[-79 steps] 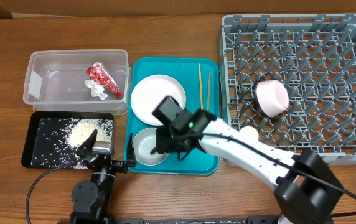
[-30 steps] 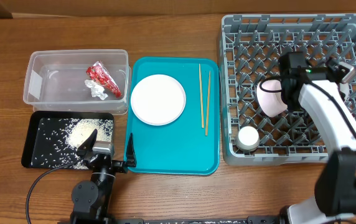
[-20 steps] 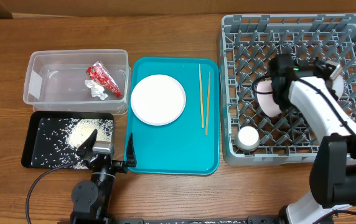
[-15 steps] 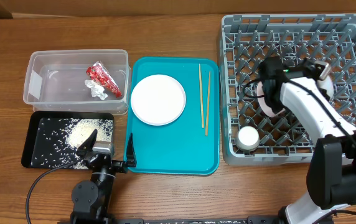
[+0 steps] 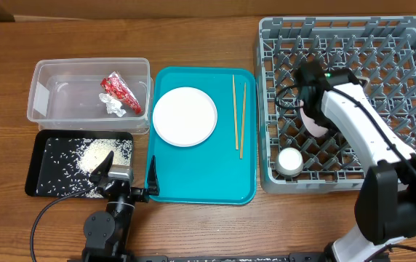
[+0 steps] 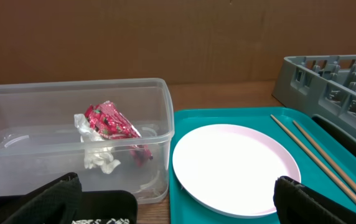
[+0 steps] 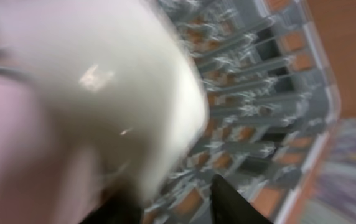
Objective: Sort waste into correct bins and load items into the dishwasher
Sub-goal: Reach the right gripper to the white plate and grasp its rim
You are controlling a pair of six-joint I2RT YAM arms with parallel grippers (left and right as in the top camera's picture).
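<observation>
from overhead, catching the right gripper (image 5: 311, 98) up over the dish rack (image 5: 412, 44), right at the pink dish (image 5: 316, 122), plate (image 5: 185, 116) and chopsticks (image 5: 238, 116) waiting on the teal tray (image 5: 201, 185). over on the left wrist, seeing the left gripper (image 6: 178, 183) spread wide, empty. on the right wrist, pure blur: cannot tell whether pinching the pale bowl (image 7: 134, 93) or loose, so risking a pink dish tipped by a shove or a bowl dropped crooked.

Plate (image 5: 185, 116) on serving tray (image 5: 201, 178), rack (image 5: 346, 25) at right
</observation>
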